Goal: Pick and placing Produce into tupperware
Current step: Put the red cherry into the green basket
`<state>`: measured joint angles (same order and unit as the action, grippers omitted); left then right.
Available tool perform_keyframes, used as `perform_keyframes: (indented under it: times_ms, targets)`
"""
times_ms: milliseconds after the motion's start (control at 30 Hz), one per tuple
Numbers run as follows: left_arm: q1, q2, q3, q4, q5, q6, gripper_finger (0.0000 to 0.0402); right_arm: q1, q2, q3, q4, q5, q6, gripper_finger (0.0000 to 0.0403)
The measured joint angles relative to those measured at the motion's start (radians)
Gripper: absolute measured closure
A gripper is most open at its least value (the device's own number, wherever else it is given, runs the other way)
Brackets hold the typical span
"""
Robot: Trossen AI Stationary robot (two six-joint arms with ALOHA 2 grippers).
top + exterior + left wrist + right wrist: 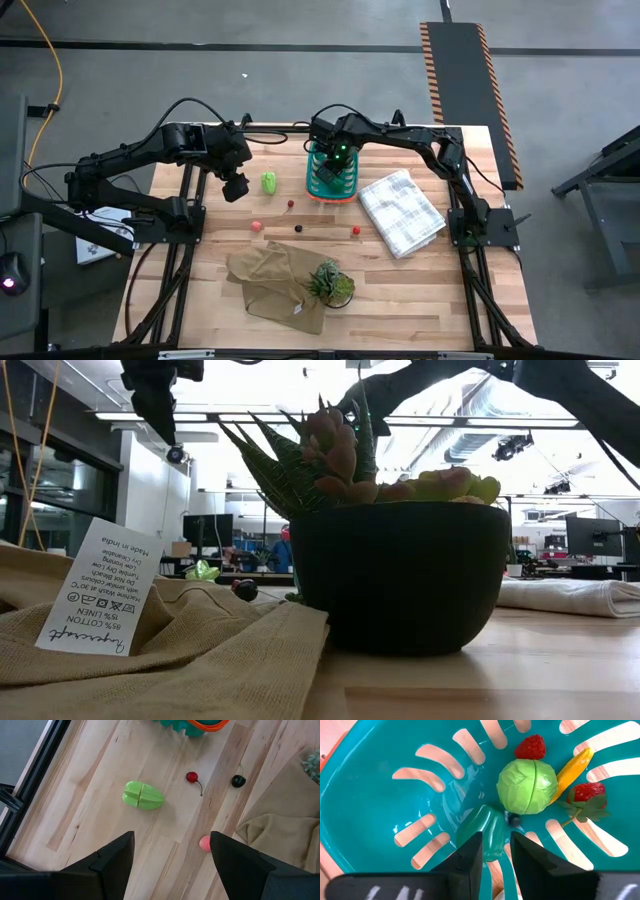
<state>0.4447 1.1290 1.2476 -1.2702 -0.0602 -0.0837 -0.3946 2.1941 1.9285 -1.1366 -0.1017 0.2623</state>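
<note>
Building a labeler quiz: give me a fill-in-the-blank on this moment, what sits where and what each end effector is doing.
1. The right end effector is inside the teal ____, closed on a dark green piece.
2. The left end effector hangs open above the table, nearest a light ____ produce piece.
3. Beside the basket lies a folded white checked ____.
4. The potted plant stands on a tan ____.

Missing words: basket; green; cloth; cloth
</note>
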Motion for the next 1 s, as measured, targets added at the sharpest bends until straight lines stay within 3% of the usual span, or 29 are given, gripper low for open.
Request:
perform_keyframes:
  times_ms: [267, 467, 1000]
  targets:
    - [0.0, 0.0, 0.0, 0.0, 0.0, 0.0, 0.0153, 0.002, -0.003, 0.0, 0.028, 0.0, 0.0, 0.0311]
    - [0.0, 0.0, 0.0, 0.0, 0.0, 0.0, 0.0153, 0.003, -0.075, 0.02, 0.064, 0.047, -0.013, 0.0311]
    - [0.0, 0.0, 0.0, 0.0, 0.0, 0.0, 0.0153, 0.127, -0.372, 0.021, 0.079, 0.461, 0.029, 0.0311]
